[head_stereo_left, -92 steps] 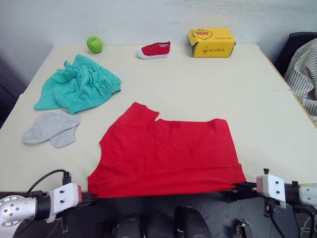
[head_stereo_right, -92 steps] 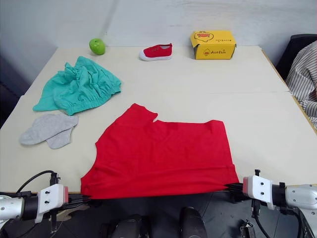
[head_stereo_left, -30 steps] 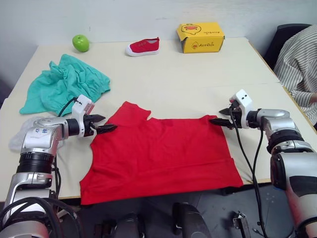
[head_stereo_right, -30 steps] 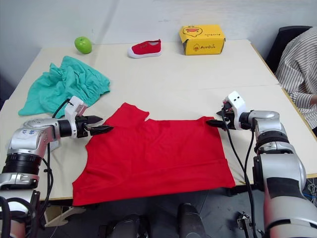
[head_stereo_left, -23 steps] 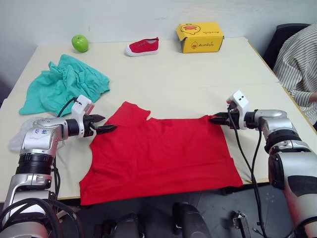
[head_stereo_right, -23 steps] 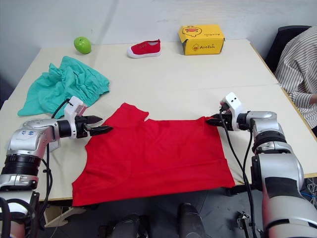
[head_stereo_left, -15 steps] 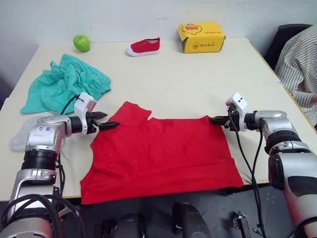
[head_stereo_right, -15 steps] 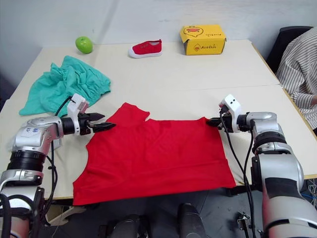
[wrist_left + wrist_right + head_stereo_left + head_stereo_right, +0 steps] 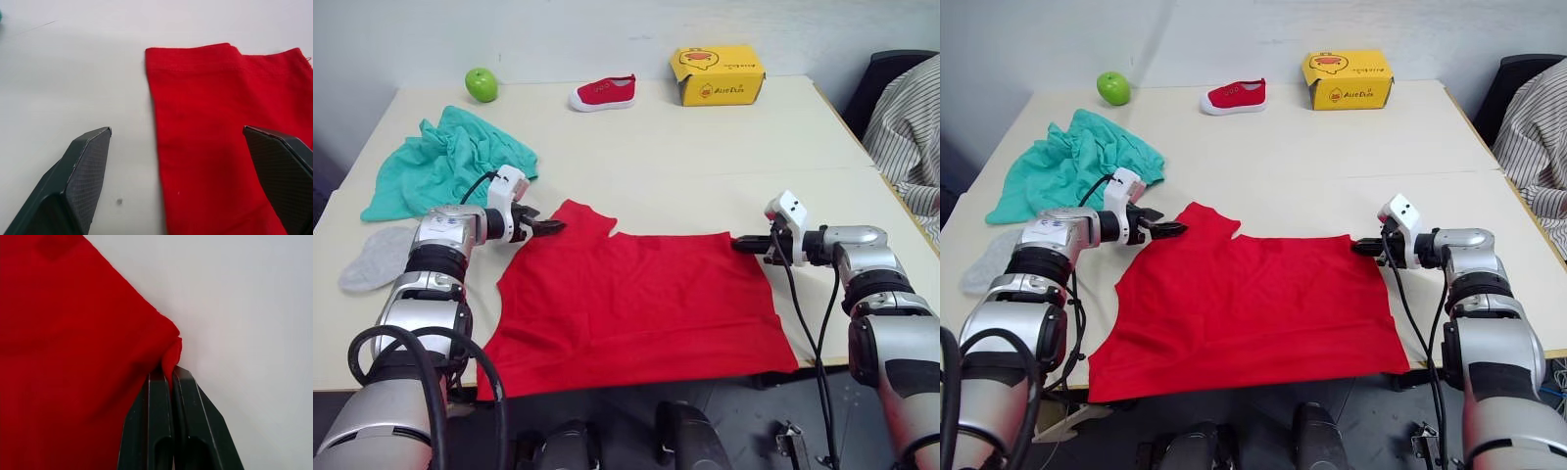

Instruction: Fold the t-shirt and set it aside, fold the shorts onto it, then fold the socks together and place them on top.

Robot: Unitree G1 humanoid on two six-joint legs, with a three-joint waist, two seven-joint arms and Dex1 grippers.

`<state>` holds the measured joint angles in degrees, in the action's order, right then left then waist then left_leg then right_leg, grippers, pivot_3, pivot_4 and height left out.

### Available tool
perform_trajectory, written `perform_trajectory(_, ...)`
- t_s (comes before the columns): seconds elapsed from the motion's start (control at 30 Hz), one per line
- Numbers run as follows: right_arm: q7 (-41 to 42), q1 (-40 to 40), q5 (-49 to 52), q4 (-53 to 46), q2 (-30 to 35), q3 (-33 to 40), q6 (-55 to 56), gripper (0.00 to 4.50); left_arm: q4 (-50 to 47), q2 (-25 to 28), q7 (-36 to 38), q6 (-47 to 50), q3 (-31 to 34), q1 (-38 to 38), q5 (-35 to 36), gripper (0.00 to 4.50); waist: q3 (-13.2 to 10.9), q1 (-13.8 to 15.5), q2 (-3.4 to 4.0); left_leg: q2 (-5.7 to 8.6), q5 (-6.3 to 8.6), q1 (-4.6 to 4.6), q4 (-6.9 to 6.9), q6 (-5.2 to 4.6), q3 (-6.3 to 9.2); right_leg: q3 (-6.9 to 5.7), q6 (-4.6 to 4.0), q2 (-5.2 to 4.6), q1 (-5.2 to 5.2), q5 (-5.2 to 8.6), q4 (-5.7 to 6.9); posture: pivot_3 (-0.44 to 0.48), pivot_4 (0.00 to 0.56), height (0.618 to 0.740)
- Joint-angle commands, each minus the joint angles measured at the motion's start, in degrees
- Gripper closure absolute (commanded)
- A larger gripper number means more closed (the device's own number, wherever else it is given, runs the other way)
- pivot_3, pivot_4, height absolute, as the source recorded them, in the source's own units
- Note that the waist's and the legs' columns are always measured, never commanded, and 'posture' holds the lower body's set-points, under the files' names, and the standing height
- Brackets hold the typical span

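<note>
While right fingers (image 9: 171, 377) stay pinching the t-shirt (image 9: 636, 294) (corner), left fingers (image 9: 88, 166) released.

Bare table (image 9: 705, 147) beyond the t-shirt (image 9: 636, 294); shorts (image 9: 440, 171) crowd its left.

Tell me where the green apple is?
In the left eye view, the green apple sits at the table's far left corner, beyond the shorts, left of the red shoe.

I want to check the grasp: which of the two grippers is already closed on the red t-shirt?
The right gripper: it pinches a corner of the t-shirt, while the left gripper is open around the cloth's edge.
</note>
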<state>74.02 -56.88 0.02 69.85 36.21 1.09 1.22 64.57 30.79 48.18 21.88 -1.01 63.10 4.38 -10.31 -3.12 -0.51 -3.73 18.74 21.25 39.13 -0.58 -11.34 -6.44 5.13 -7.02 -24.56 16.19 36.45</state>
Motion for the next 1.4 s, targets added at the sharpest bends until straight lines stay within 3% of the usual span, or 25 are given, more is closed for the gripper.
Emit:
perform_trajectory(0.03,1.03,1.05,0.87,-1.52,0.68,0.74,0.0,4.5,2.29,-2.04,2.8,0.89,-0.99,0.15,-1.29,0.84,0.0,0.05,0.0,0.01,0.0,0.0,0.01,0.0,0.0,0.0,0.0,0.0,0.0,0.0,0.0,0.0,0.15,0.74)
perform_trajectory(0.4,-0.23,2.14,2.05,-2.08,0.84,2.26,0.34,4.5,-0.12,-0.98,3.96,-3.65,2.44,-2.47,-0.11,4.44,0.0,-0.11,0.0,0.0,0.0,0.02,0.0,0.0,0.0,0.01,0.0,-0.01,-0.02,0.0,-0.01,0.0,0.15,0.74)
perform_trajectory(0.73,1.97,0.19,5.44,-3.29,1.86,5.07,-2.25,4.5,-3.26,1.68,8.24,-5.21,6.71,-2.47,2.9,4.48,-0.01,-0.33,-0.02,0.0,0.0,0.09,-0.01,0.0,-0.01,0.01,0.0,0.0,-0.1,0.0,-0.01,0.0,0.15,0.74)
perform_trajectory(0.97,3.84,-0.96,8.57,-5.7,4.29,7.92,-5.94,4.5,-11.03,2.91,9.39,-3.58,8.08,-4.19,4.76,4.48,-0.01,-0.31,-0.01,-0.01,0.0,0.12,-0.01,0.0,-0.01,0.05,0.0,0.0,-0.15,0.0,-0.01,0.0,0.15,0.74)
perform_trajectory(1.4,7.2,10.03,14.69,-20.74,9.03,10.06,-14.95,4.5,-37.9,8.51,12.12,10.26,9.59,-19.37,11.24,4.48,-0.01,-0.12,-0.01,-0.04,0.0,0.13,-0.01,0.0,-0.02,0.13,0.0,0.01,-0.21,0.0,0.02,0.0,0.15,0.74)
